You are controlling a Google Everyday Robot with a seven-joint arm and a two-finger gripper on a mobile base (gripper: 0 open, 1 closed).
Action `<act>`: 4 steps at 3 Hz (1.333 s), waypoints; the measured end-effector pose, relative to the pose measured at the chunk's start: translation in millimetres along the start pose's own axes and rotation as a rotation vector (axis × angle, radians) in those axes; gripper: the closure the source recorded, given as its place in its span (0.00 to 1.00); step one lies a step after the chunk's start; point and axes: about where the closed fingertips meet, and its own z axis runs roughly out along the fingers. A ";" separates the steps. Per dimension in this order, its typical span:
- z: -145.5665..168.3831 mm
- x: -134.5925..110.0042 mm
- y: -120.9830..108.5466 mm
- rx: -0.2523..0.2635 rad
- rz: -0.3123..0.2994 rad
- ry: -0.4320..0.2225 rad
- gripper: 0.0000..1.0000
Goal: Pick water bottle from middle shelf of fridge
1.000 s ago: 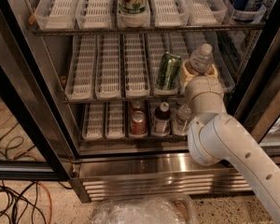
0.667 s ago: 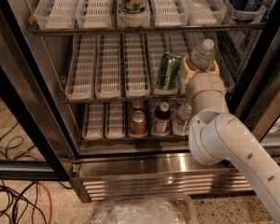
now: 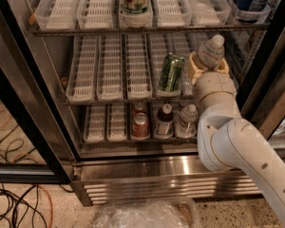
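While the claw [image 3: 208, 70] is pinching the water bottle [image 3: 211, 54] by its lower body, at the right edge of the middle-shelf bench [image 3: 109, 98] in the fridge [image 3: 171, 172], the step in hand is reading as the withdrawal. Bottle is leaning, cap pointing up and right toward the rack above [image 3: 147, 30].

Judgement: holding the squeeze steady and drawing straight out over the front right corner is looking like the safe line; lifting further is risking the cap catching that rack. Green soda can [image 3: 171, 72] is standing just beside on the left, apart from the claw, so any leftward swing is to be avoided.

Against the frame one second back: bottle and claw are now sitting higher and slightly further right; can is staying put.
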 end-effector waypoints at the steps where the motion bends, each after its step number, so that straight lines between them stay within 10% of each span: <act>1: -19.3 -3.0 -3.0 -0.022 -0.021 0.012 1.00; 4: -63.7 3.6 -3.9 -0.096 -0.093 0.073 1.00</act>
